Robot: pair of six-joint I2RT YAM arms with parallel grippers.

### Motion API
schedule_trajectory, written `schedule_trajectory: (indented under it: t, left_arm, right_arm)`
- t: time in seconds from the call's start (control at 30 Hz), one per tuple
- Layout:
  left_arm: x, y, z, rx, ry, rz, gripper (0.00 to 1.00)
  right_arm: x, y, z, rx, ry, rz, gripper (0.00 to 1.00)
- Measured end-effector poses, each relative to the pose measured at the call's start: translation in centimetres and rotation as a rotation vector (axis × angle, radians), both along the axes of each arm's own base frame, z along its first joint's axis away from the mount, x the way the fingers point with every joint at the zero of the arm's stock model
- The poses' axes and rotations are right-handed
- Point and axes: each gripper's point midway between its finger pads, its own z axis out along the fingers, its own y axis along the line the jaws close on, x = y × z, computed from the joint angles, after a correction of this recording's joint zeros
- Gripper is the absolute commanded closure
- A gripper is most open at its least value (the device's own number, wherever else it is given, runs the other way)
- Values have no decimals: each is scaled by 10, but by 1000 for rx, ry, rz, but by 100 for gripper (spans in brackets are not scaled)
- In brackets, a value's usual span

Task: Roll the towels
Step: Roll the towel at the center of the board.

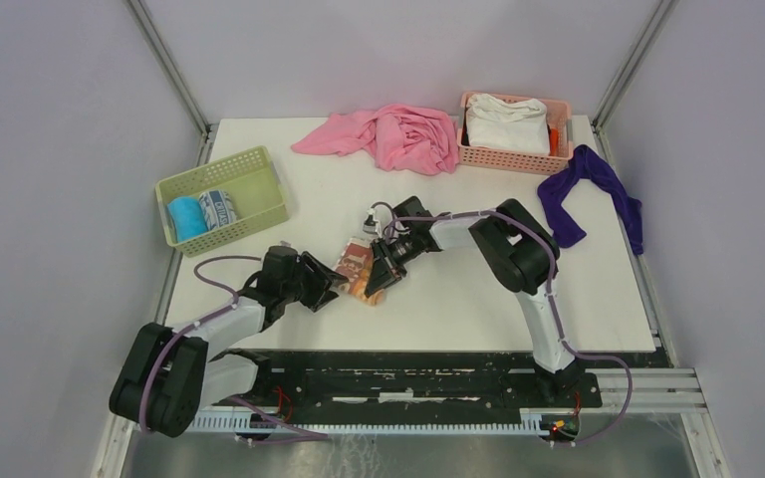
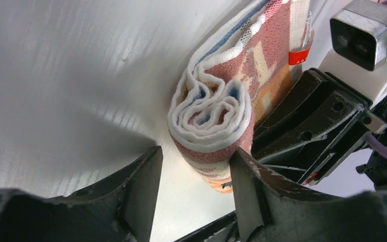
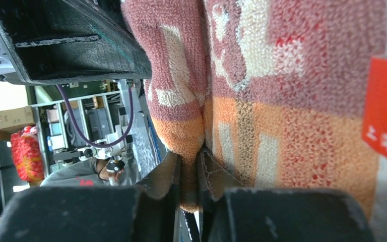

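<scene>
Overhead view of a white counter. Two robot arms meet over a cream, red and orange towel lying mid-counter, nearer the near edge.

In the left wrist view the towel's end is a loose spiral of layers. How much cloth is not yet rolled cannot be told.

The left claw is spread, with one finger on each side of the roll. The roll touches only one finger. The right claw is pinched together on a fold at the towel's edge.

By the left edge, a green basket holds two finished rolls. One is blue and the other is white with dark print.

The step in hand appears to be tightening and securing this last roll. To do it well, the right claw should probably hold the outer fold taut while the left closes gently across the roll's middle, so the layers stay even. The spiral looks slack. With too light a squeeze, or if the fold is let go early, it may spring open.
</scene>
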Motion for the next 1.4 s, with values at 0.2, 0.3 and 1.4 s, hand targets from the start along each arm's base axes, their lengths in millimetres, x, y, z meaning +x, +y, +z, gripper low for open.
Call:
schedule_trajectory:
  t: [0.2,0.3,1.4]
  left_arm:
    - [1,3,-7,-41,41,70,51]
    - [3,3,-8,-58,58,94,52]
    - [13,10,4,-72,27,150,26]
  right_arm:
    - [5,-4,7,-79,-97,-18,59]
    - [13,-9,18,-144,-231,-37,52]
    - [-4,14,14,-288,-942,240,99]
